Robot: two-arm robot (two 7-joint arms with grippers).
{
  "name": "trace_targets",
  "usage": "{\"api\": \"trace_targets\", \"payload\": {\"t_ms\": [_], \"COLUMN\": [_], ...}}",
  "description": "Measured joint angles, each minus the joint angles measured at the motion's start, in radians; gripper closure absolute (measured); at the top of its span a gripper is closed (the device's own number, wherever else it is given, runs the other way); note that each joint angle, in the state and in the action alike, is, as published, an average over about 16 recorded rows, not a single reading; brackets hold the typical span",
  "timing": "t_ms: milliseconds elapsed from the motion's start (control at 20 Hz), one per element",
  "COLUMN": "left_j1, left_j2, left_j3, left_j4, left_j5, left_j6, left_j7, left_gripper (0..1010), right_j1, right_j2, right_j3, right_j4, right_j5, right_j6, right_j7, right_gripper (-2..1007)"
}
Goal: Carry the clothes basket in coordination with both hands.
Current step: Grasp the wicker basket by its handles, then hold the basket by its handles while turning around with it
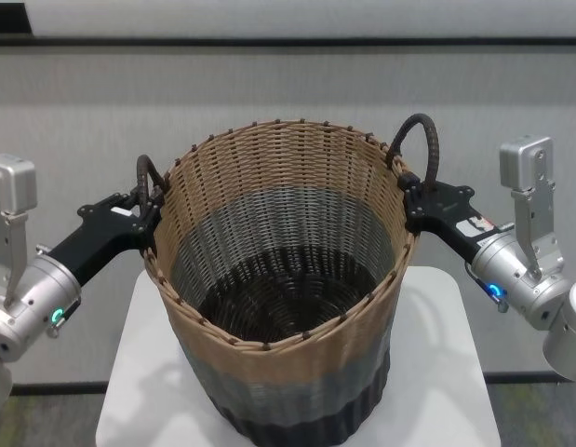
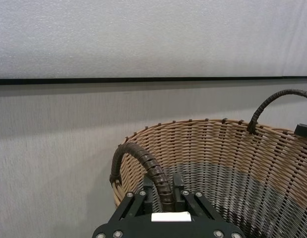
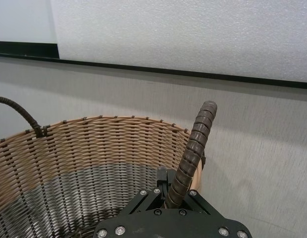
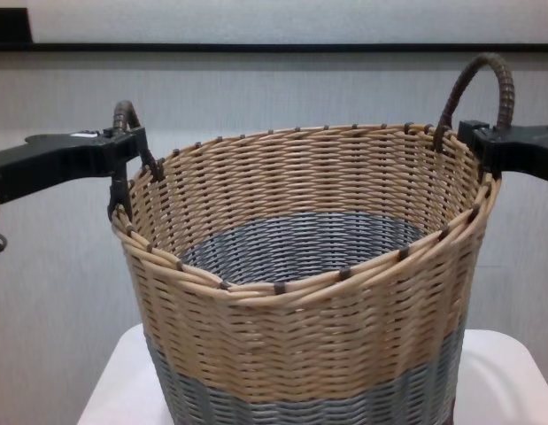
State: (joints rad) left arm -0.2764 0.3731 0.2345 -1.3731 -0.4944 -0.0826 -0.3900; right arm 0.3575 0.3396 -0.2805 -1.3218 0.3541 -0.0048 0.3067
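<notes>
The clothes basket [image 1: 278, 279] is a large round wicker tub with a tan upper band and a grey lower band, and it is empty inside. It stands over the white table, leaning slightly; I cannot tell if its base touches. My left gripper [image 1: 143, 212] is closing on the left dark brown loop handle [image 1: 148, 175], seen close in the left wrist view [image 2: 143, 158]. My right gripper [image 1: 410, 200] is shut on the taller right handle [image 1: 427, 140], seen close in the right wrist view [image 3: 195, 144]. The chest view shows both grippers [image 4: 123, 150] [image 4: 477, 142] at the rim.
A small white table [image 1: 436, 372] sits under the basket, with its edges close around the base. A grey wall with a dark horizontal strip [image 1: 288, 41] stands behind it. Open floor lies to either side of the table.
</notes>
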Motion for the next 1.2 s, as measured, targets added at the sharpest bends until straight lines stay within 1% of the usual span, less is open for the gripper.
{"api": "trace_targets", "payload": {"t_ms": [250, 450, 750, 950, 1200], "left_j1": [0.000, 0.000, 0.002, 0.005, 0.012], "left_j2": [0.000, 0.000, 0.001, 0.000, 0.000], "left_j3": [0.000, 0.000, -0.001, -0.004, -0.011], "left_j4": [0.000, 0.000, -0.005, -0.016, -0.043], "left_j5": [0.000, 0.000, 0.005, 0.009, 0.012], "left_j6": [0.000, 0.000, -0.002, -0.005, -0.008], "left_j7": [0.000, 0.000, -0.001, -0.003, -0.005], "left_gripper": [788, 838, 858, 859, 859], "right_j1": [0.000, 0.000, -0.002, -0.007, -0.014], "right_j2": [0.000, 0.000, -0.002, -0.006, -0.013], "right_j3": [0.000, 0.000, 0.004, 0.013, 0.027], "right_j4": [0.000, 0.000, 0.000, -0.003, -0.009], "right_j5": [0.000, 0.000, -0.001, -0.001, 0.003], "right_j6": [0.000, 0.000, -0.007, -0.023, -0.045], "right_j7": [0.000, 0.000, 0.003, 0.010, 0.026], "right_gripper": [995, 995, 995, 995, 995]}}
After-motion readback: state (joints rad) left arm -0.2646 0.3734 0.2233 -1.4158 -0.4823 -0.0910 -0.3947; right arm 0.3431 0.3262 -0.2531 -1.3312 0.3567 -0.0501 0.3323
